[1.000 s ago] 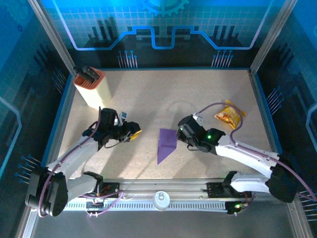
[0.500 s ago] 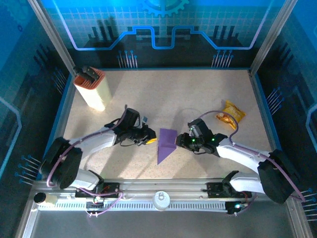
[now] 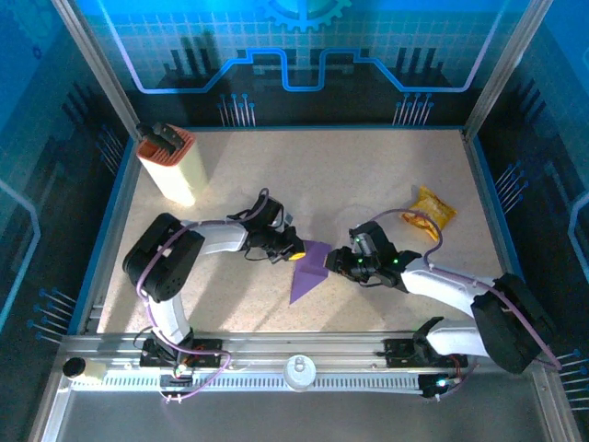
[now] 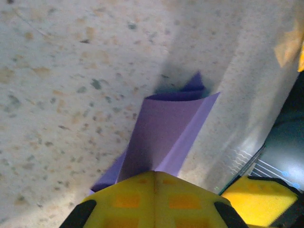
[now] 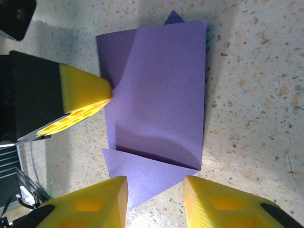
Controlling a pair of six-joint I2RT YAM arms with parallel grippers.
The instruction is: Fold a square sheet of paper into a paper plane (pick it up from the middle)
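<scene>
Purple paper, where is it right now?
In the top view the purple paper lies in the middle of the table, between the two grippers: the left gripper closed on its left edge, the right gripper open at its right.

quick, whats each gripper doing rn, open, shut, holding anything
left gripper: closed, pinching an edge of the purple sheet of paper
right gripper: open, holding nothing; a corner of the paper lies between its fingers

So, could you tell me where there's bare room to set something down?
Bare: the far stretch between the cream-and-orange box and the snack packet. Crowded: centre, where the left end effector and right end effector flank the purple paper.
</scene>
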